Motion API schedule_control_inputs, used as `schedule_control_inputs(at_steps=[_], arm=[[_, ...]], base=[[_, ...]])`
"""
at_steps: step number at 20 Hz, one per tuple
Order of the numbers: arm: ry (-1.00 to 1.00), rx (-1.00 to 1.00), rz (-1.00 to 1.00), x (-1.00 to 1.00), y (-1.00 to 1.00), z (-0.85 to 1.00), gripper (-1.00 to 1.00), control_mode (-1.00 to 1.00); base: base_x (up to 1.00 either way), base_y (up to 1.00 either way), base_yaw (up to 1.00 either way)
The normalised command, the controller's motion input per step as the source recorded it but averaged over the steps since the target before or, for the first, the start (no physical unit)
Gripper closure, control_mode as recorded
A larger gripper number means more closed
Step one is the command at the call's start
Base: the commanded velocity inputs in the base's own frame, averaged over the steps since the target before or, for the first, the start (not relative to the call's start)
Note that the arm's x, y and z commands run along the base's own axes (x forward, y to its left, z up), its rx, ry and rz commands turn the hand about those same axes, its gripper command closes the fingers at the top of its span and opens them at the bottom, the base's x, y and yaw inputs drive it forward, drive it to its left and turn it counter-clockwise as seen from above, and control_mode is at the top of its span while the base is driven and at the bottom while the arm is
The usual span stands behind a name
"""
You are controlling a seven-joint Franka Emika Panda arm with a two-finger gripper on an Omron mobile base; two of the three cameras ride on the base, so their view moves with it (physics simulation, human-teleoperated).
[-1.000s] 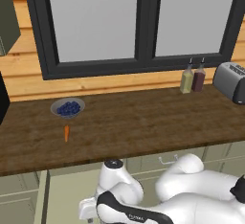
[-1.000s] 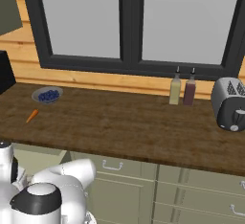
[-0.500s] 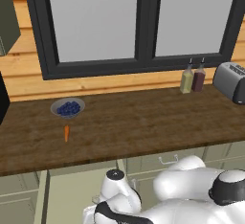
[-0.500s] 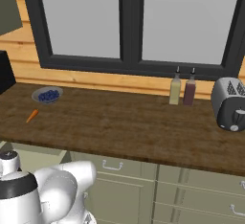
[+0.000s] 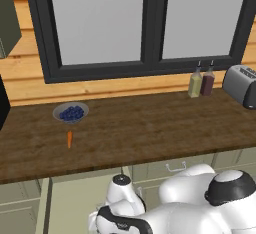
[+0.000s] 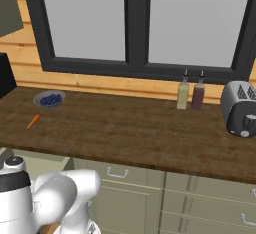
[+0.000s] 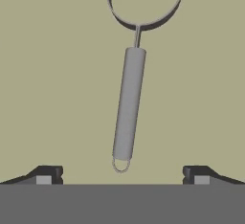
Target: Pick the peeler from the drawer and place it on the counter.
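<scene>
Gripper (image 7: 122, 175) is hanging spread wide and holding nothing, its fingertips (image 7: 45, 176) flanking the near end of the peeler (image 7: 129, 103) without touching it. The peeler is lying flat on the pale sage-green floor of the drawer (image 7: 52, 74), handle near, ring head far. Farther back, the counter (image 5: 150, 128) is carrying a carrot (image 5: 69, 138), a blueberry bowl (image 5: 71, 112), two bottles (image 5: 201, 83) and, far right, a toaster (image 5: 241, 84).

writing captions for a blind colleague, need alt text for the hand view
A slim grey peeler lies on the pale green floor of the drawer, ring-shaped head at the top, handle pointing down between the open tool's two dark fingertips, which do not touch it.
</scene>
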Motion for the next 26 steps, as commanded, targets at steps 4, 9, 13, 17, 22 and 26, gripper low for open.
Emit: schedule_control_inputs(at_steps=[4,9,13,17,22,26], arm=[[-0.04,-0.02,0.00,0.11,0.00,-0.12,-1.00,-1.00],[-0.03,0.00,0.00,0.23,0.00,0.00,-1.00,-1.00],[-0.09,0.00,0.00,0.07,0.00,-0.02,-1.00,-1.00],[-0.12,0.00,0.00,0.00,0.00,-0.19,-1.00,-1.00],[-0.08,0.00,0.00,0.00,0.01,-0.29,-1.00,-1.00],[-0.03,0.00,0.00,0.00,0.00,-0.22,-1.00,-1.00]], base=[[0.00,0.00,0.00],[0.00,0.00,0.00],[0.00,0.00,0.00],[0.00,0.00,0.00],[0.00,0.00,0.00],[0.00,0.00,0.00]])
